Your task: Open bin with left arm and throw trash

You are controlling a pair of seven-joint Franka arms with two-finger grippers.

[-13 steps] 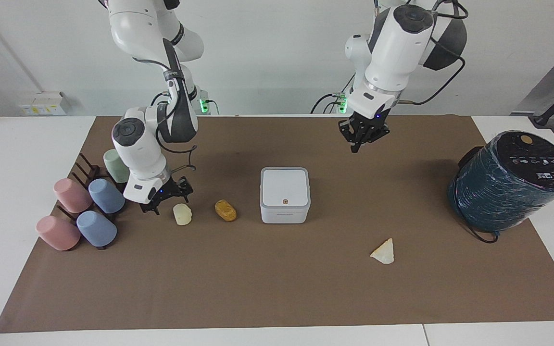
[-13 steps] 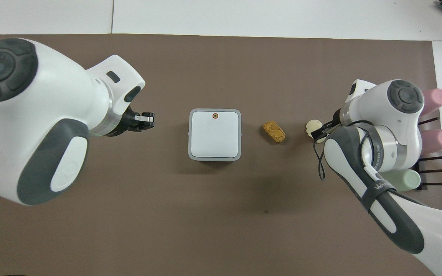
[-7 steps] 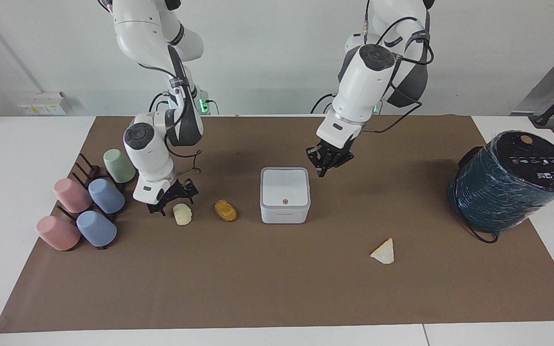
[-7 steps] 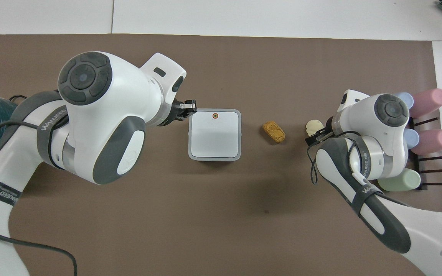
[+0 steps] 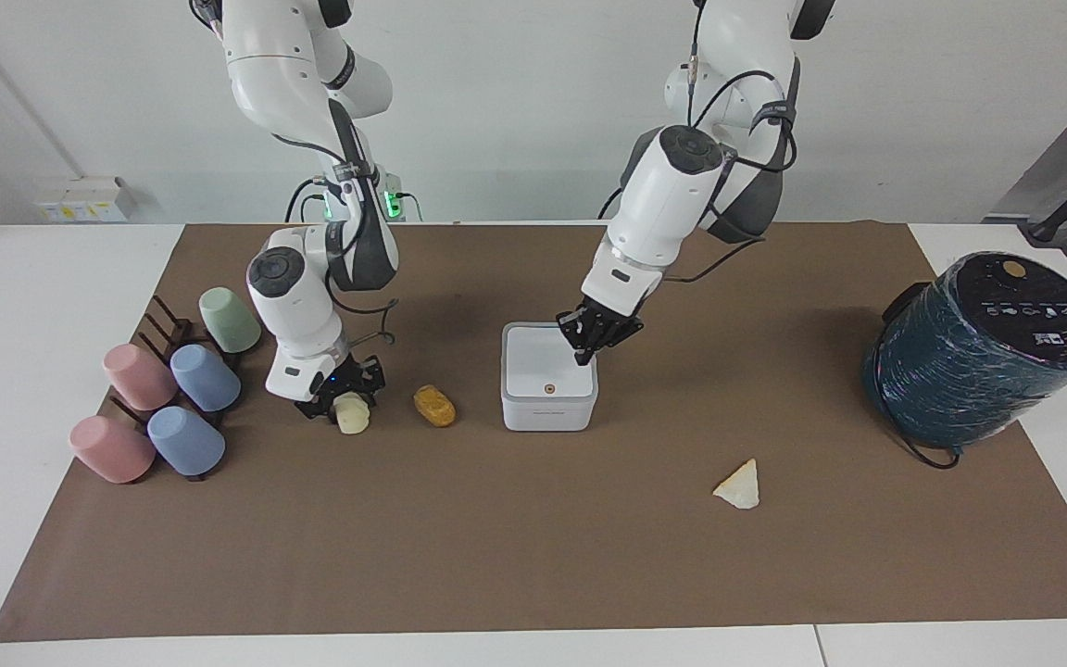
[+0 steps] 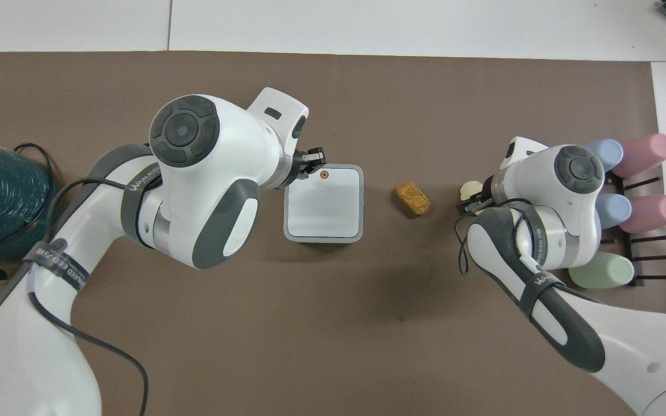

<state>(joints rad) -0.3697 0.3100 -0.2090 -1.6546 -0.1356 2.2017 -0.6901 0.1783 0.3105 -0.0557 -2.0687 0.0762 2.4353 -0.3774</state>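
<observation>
Bin [image 5: 548, 375] sits mid-mat, lid down, left gripper [image 5: 583, 357] pinched shut and empty over its corner; right gripper [image 5: 341, 405] straddles the cream lump [image 5: 352, 414], grip unclear; the lump looks light and soft, so I'd pinch it gently across its middle.

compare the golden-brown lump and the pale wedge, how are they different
The golden-brown lump is a rounded oval; the pale wedge is a flat-looking triangle. The golden-brown lump lies beside the bin, toward the right arm's end of the table; the pale wedge lies farther from the robots, toward the left arm's end. Both rest on the brown mat, apart from either hand.
</observation>
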